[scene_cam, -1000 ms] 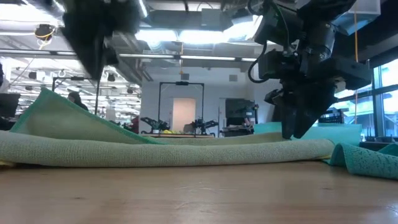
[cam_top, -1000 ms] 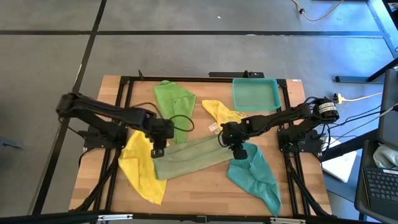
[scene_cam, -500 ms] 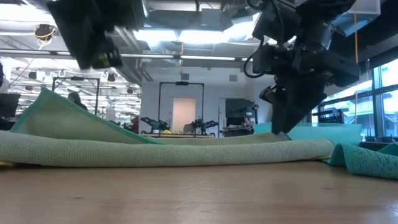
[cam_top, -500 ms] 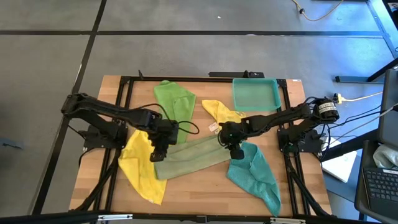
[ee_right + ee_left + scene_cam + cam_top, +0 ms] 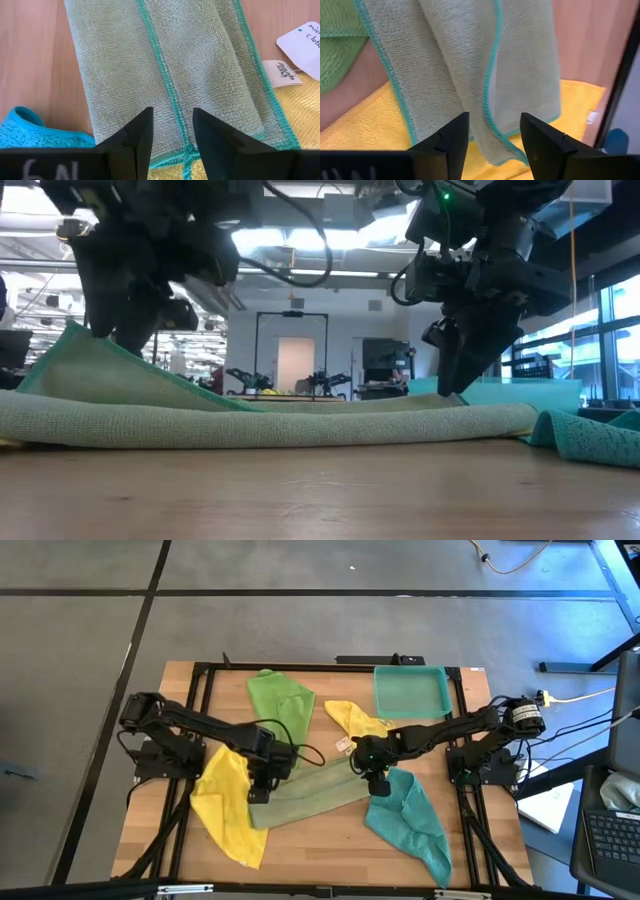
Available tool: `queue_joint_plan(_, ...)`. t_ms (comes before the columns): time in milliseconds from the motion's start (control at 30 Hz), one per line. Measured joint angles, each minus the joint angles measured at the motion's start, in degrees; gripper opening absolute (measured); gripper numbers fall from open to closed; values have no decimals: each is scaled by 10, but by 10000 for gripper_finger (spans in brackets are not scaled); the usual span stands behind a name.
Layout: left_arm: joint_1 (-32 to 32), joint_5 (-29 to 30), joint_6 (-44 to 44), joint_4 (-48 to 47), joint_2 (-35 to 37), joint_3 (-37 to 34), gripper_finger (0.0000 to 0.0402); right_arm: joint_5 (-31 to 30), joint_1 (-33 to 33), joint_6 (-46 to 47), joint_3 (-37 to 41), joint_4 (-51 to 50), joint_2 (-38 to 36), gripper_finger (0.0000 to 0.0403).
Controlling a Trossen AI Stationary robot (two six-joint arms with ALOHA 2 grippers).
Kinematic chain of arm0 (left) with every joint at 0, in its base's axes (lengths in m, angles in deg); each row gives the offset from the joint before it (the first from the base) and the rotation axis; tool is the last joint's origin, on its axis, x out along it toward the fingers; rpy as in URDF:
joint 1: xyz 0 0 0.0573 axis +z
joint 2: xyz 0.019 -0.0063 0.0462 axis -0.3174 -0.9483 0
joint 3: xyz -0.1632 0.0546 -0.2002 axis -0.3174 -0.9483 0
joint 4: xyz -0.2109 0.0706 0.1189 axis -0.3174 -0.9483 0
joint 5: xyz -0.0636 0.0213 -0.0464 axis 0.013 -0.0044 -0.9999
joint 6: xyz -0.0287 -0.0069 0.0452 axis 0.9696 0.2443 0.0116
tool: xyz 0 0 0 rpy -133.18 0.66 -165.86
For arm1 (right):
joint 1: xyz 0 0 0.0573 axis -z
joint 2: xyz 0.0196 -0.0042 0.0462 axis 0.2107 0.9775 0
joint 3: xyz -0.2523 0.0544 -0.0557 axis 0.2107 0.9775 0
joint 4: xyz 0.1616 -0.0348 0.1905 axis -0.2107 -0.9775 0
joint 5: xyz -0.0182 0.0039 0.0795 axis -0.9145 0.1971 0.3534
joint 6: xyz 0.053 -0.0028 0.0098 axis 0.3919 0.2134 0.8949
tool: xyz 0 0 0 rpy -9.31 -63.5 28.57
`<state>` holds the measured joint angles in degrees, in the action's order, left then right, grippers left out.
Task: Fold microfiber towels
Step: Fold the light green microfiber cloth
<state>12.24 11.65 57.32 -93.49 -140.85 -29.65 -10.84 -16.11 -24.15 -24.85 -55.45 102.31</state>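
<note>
Wooden tabletop point(image 5: 320, 840) carries the pale olive towel point(image 5: 310, 792), folded into a long strip at centre. At its nine o'clock end the left gripper point(image 5: 262, 778) hovers with jaws apart, gripping nothing. At its three o'clock end the right gripper point(image 5: 375, 780) hovers likewise, part-open and empty. One risk: a low finger could snag the teal hem, springing the fold open.

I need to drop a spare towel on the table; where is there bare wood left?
Bare table lies along the near edge, between the yellow towel and the teal towel, below the pale olive towel. A thin strip sits left of the bright green towel. The middle is crowded: left hand, right hand, and the tray behind.
</note>
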Motion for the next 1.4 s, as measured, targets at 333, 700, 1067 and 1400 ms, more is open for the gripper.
queue_joint_plan(333, -13, 35, 8, -2, -7, 0, 105, 0, 0, -1, 0, 20, 0, 140)
queue_joint_plan(700, -13, 80, 37, -14, -5, 0, 3, 0, 0, -62, 0, 67, 0, 140)
queue_joint_plan(1067, -13, 169, 84, -50, -3, 0, 1, -1, 0, -122, 0, 58, 22, 140)
queue_joint_plan(1400, -13, 201, 142, -62, -3, 0, 0, -5, 0, -135, 0, 53, 43, 140)
